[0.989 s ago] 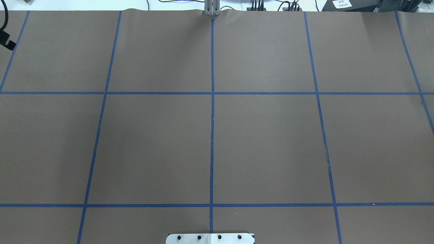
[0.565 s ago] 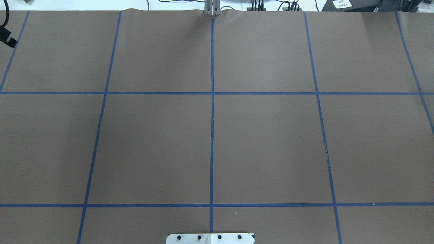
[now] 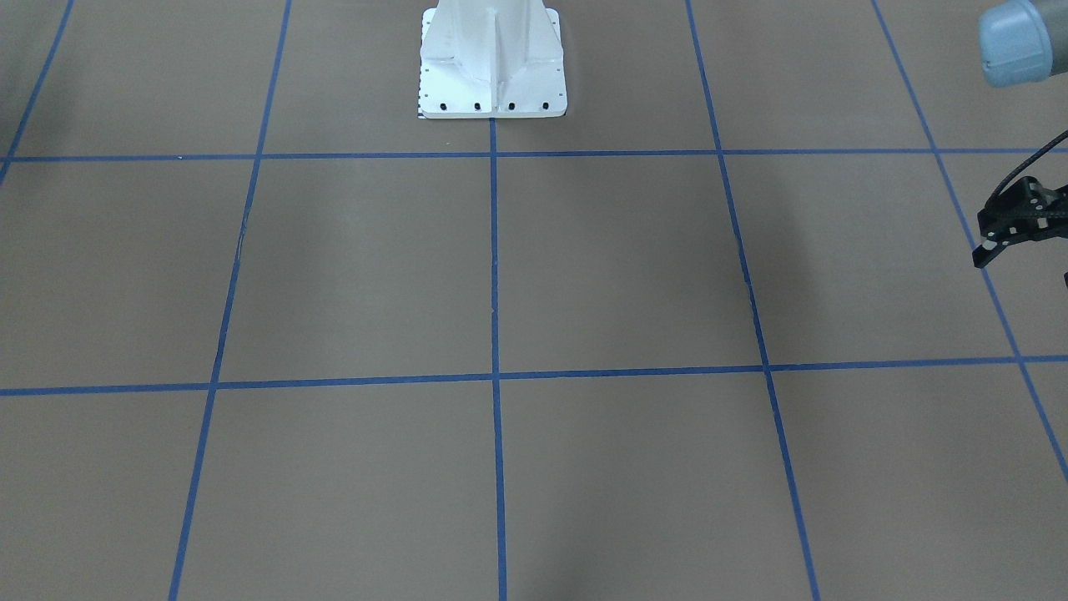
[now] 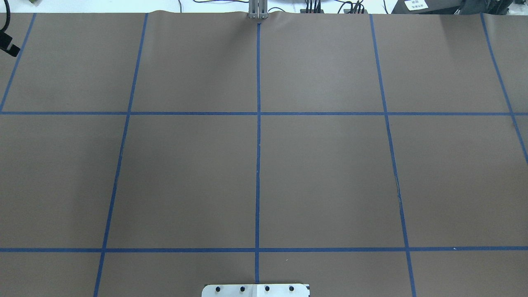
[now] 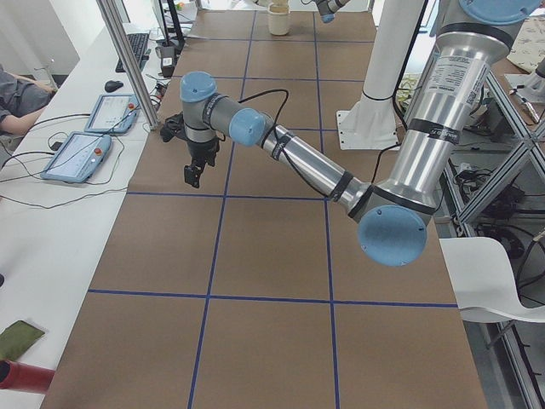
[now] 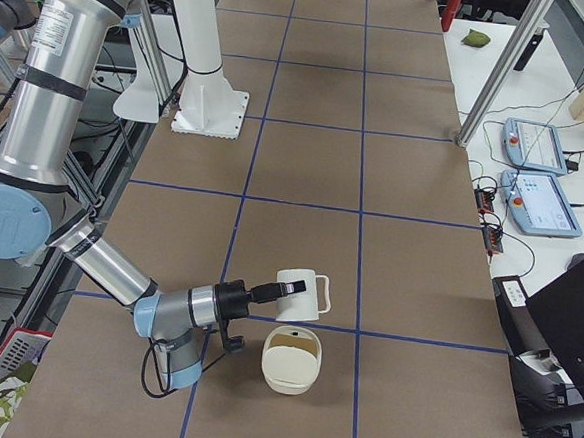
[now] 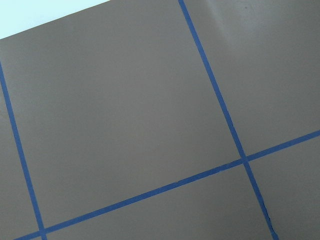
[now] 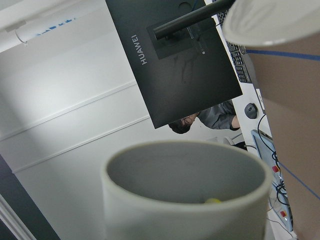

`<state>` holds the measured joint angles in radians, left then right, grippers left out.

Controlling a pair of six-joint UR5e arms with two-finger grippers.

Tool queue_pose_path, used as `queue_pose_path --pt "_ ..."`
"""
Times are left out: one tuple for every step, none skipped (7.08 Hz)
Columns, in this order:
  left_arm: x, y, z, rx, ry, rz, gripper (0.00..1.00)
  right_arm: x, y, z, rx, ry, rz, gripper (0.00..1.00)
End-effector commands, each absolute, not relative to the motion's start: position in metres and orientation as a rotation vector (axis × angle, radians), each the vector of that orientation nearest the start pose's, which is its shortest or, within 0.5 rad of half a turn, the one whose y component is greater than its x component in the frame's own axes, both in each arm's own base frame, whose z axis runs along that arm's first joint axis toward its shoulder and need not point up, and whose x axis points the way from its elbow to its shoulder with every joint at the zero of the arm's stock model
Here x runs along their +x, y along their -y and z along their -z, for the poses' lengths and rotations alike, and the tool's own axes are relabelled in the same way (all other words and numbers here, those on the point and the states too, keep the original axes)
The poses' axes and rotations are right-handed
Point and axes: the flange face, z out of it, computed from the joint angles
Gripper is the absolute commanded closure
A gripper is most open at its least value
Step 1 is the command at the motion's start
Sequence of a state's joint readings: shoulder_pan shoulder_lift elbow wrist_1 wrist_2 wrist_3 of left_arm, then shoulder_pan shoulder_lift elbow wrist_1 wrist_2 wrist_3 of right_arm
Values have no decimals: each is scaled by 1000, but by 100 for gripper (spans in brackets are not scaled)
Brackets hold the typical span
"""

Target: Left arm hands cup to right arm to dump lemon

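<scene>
White cup at low, outstretched right arm's tip, near cream tub.

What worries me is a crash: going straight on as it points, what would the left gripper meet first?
Probably the table's brown cover: the left gripper points down, and its wrist view shows only that cover, blue tape lines and a white strip at the top left corner. Depth unclear.
</scene>
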<state>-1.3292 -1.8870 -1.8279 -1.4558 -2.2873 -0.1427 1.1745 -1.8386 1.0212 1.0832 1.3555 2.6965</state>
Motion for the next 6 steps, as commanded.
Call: queue_pose_path --pt "74 583 -375 299 -776 -259 0 65 271 -735 -127 -2640 1988 100" --pt "74 583 -375 299 -776 -259 0 68 271 -735 -60 -2586 1950 100" --pt "74 584 -376 297 -776 -257 0 69 271 -735 8 -2543 1920 100" --pt "74 584 -376 297 -776 -257 0 69 275 -734 28 -2531 1902 100" --pt "74 584 -376 297 -776 -257 0 69 275 -733 29 -2530 1899 100" --pt "75 584 -376 297 -776 -257 0 69 275 -733 29 -2533 1895 100"
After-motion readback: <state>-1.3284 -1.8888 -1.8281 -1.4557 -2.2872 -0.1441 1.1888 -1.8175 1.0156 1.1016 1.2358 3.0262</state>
